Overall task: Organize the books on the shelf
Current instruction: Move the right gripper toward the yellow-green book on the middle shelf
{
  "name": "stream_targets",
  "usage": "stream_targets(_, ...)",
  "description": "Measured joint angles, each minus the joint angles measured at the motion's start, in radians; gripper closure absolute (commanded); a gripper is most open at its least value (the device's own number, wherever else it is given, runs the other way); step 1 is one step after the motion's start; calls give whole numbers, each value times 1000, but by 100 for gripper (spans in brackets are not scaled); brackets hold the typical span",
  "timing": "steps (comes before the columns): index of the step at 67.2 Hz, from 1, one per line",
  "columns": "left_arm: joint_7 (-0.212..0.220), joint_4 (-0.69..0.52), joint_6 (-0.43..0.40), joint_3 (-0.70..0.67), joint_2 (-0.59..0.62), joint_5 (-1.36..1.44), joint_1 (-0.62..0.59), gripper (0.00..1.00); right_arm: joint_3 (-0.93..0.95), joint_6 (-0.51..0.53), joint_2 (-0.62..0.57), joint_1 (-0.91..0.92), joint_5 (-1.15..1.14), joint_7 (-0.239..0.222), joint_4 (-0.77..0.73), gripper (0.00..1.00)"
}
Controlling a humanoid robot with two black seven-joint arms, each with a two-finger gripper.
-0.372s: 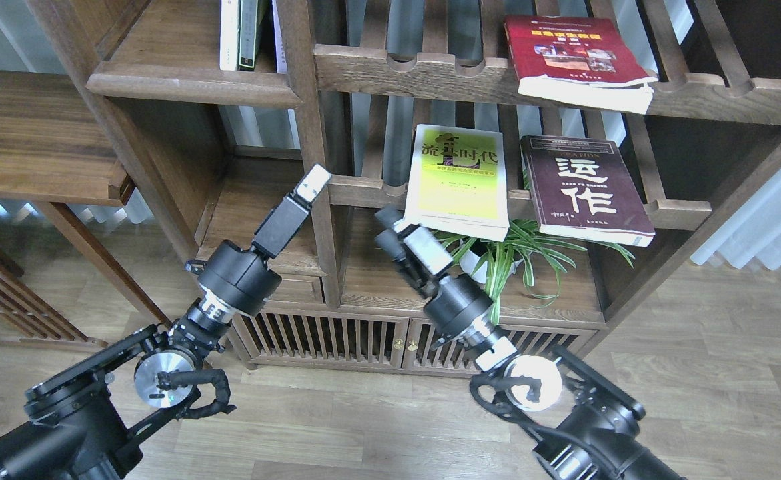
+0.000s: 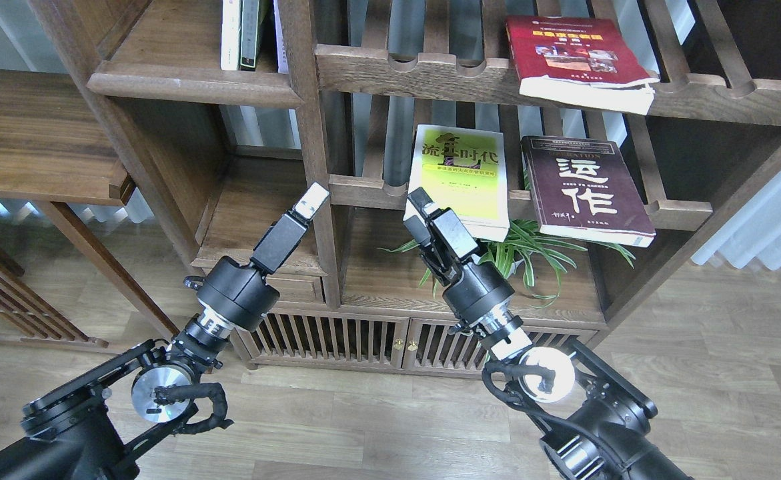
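Note:
The yellow-green book (image 2: 460,175) and the dark maroon book (image 2: 583,190) lie tilted on the lower slatted rack (image 2: 357,192). The red book (image 2: 577,57) lies on the upper slatted rack (image 2: 417,75). The solid plank shelf (image 2: 190,81) is at the upper left, with thin white and dark upright books (image 2: 240,33) on it. My right gripper (image 2: 419,202) is at the yellow-green book's lower left corner; its fingers overlap, so I cannot tell whether it touches or grips. My left gripper (image 2: 315,199) points up by the bookcase's centre post and holds nothing that I can see.
A potted spider plant (image 2: 517,250) stands under the two lower books, just right of my right arm. The centre post (image 2: 310,133) stands between the grippers. A side table board (image 2: 37,140) is at the left. A slatted cabinet (image 2: 363,343) forms the base.

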Motion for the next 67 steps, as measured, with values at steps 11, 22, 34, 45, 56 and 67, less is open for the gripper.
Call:
stream_targets(11, 3, 4, 0, -24, 3, -2, 22, 0, -9, 0, 0, -4, 0, 0, 6, 1)
stream_targets(22, 5, 6, 0, -38, 6, -2, 39, 0, -1, 0, 0, -7, 22, 0, 2, 1)
stream_targets(34, 6, 8, 0, -61, 4, 1, 43, 0, -2, 0, 0, -7, 124, 27, -2, 1)
stream_targets(45, 8, 7, 0, -66, 3, 5, 57, 0, -1, -1, 0, -3, 143, 186, -2, 1)
stream_targets(56, 12, 1, 0, -89, 7, 5, 60, 0, -11, -64, 0, 13, 145, 312, 4, 1)
stream_targets(67, 16, 2, 0, -92, -1, 7, 60, 0, -42, -100, 0, 17, 150, 346, 7, 1)
